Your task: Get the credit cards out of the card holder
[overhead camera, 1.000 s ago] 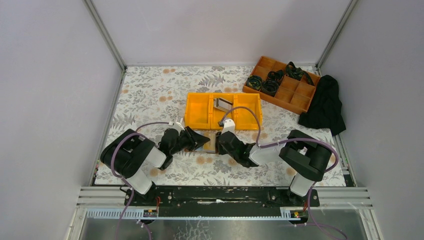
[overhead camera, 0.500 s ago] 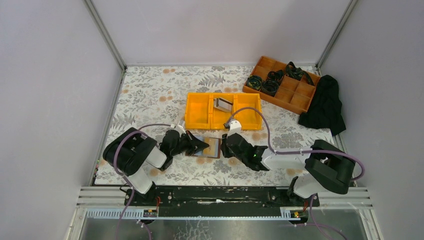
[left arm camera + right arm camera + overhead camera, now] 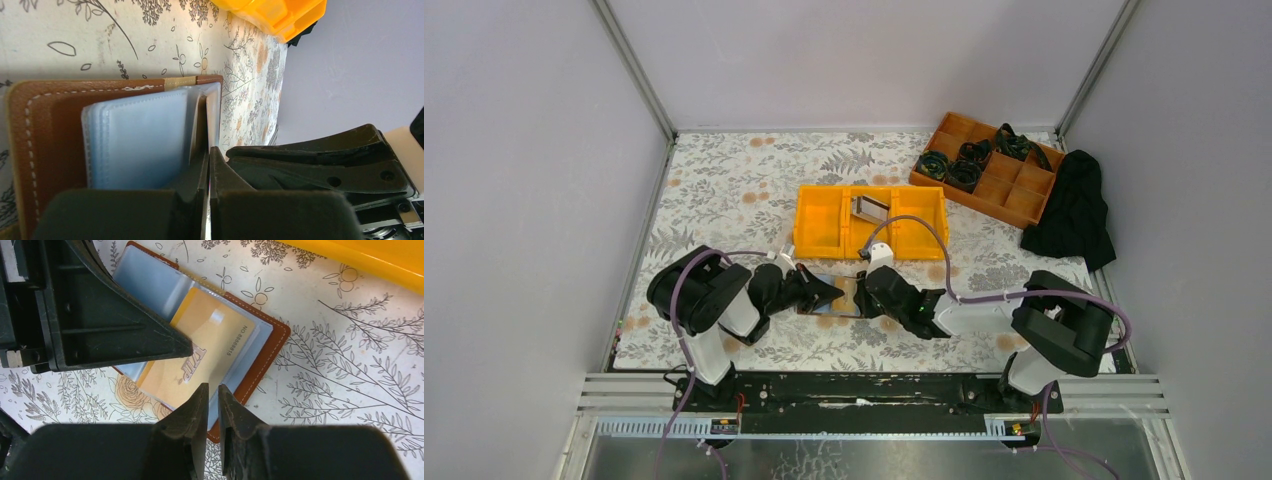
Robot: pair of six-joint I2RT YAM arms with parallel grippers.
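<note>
Card holder (image 3: 272, 345) lies near yellow bins (image 3: 822, 228), left tool (image 3: 209, 157) overlapping its sleeves.

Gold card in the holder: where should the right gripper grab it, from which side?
Pinch the gold card by its bare edge on the spine side, coming in low from the card holder's outer side. It lies flat and thin, and the left gripper covers part of the spine side. The sleeve opens toward the spine.
</note>
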